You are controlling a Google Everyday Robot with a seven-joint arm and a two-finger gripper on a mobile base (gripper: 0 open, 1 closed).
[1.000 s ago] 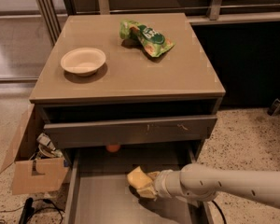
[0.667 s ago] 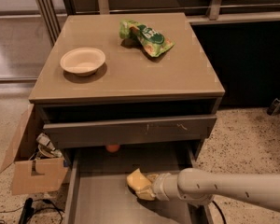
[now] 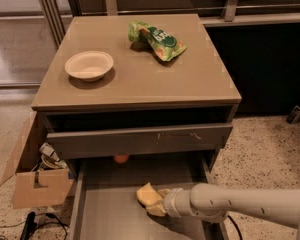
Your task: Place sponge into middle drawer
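Observation:
The yellow sponge (image 3: pixel 146 195) is over the floor of the open middle drawer (image 3: pixel 110 211), near its centre. My gripper (image 3: pixel 156 202) reaches in from the right on a white arm and is opening around the sponge. The sponge sits just above or on the drawer floor; I cannot tell if it touches. The drawer tray is pulled out wide, with thin side walls left and right.
A white bowl (image 3: pixel 89 65) and a green chip bag (image 3: pixel 157 39) lie on the cabinet top. The scratched drawer front (image 3: pixel 140 140) sits above the open tray. A small orange object (image 3: pixel 121 158) lies at the tray's back. A cardboard box (image 3: pixel 35 176) stands at left.
The arm and sponge have shifted slightly lower into the drawer. Nothing else has moved.

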